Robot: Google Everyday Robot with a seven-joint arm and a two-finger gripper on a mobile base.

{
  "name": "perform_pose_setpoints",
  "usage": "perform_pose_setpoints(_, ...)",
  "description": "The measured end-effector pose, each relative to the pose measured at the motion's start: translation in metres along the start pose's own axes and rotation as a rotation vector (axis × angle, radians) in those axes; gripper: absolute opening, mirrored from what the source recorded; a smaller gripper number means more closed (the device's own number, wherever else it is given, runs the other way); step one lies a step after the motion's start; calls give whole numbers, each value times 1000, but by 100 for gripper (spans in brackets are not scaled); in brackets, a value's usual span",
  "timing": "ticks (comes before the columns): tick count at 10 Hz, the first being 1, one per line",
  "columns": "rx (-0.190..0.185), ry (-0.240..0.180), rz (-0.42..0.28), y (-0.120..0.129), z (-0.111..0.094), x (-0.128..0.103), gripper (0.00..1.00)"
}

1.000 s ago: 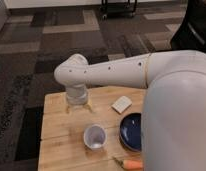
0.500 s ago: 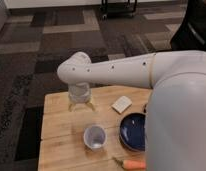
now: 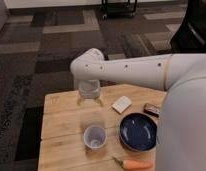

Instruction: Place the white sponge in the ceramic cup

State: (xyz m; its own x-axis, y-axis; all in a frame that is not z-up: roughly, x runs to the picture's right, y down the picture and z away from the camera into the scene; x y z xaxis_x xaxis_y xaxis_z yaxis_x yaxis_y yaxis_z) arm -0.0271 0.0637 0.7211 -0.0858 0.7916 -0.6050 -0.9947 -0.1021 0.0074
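Note:
The white sponge (image 3: 121,104) lies flat on the wooden table (image 3: 61,125), just behind the blue bowl. The ceramic cup (image 3: 94,137), white with a pale bluish rim, stands upright near the table's front middle. My gripper (image 3: 90,101) hangs from the white arm over the back of the table, to the left of the sponge and behind the cup. It holds nothing that I can see.
A wide dark blue bowl (image 3: 138,131) sits right of the cup. A dark bar with a red edge (image 3: 152,109) lies at the right, partly behind my arm. A carrot (image 3: 133,164) lies at the front edge. Patterned carpet surrounds the table.
The arm's wrist and gripper have shifted slightly right and toward the back of the table. The sponge, cup and bowl have not moved.

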Motion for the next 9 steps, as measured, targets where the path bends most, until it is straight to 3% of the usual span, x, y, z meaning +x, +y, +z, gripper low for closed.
perform_pose_setpoints(3, -16, 0, 46, -32, 3, -11, 65)
perform_pose_setpoints(9, -17, 0, 42, -29, 3, -11, 65)
